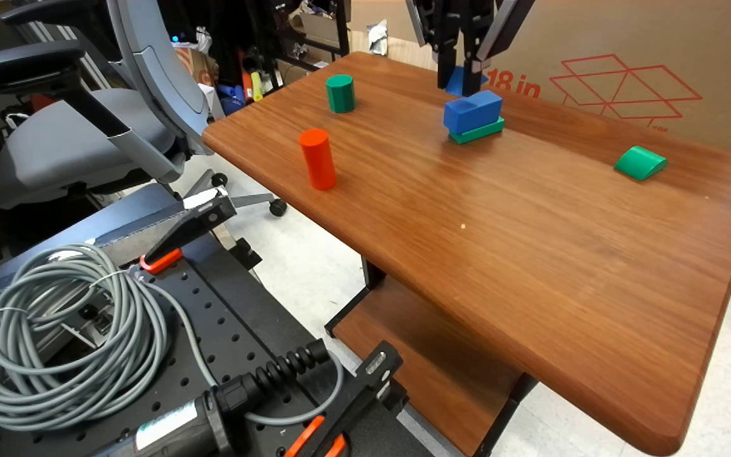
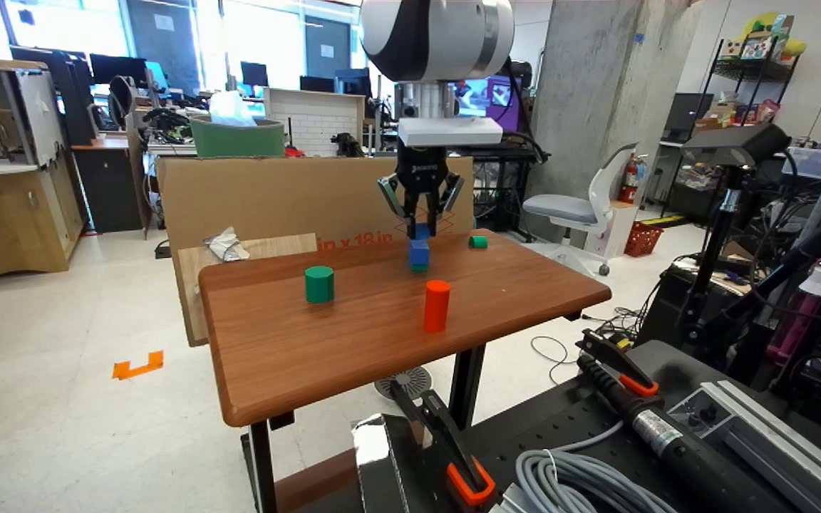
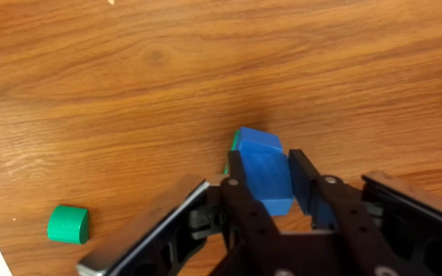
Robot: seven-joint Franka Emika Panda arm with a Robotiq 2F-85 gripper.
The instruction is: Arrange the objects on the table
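Observation:
My gripper is shut on a blue piece, with a finger on each side of it. It holds the piece over a small stack. A blue block lies on a flat green block in that stack. The blue block also shows in the wrist view. I cannot tell whether the held piece touches it. A green cylinder and a red-orange cylinder stand upright on the table. A green half-cylinder lies flat side down; it shows in the wrist view.
A large cardboard sheet stands along the table's far side. A black cart with coiled grey cable and clamps stands beside the near edge. An office chair stands beyond one table end.

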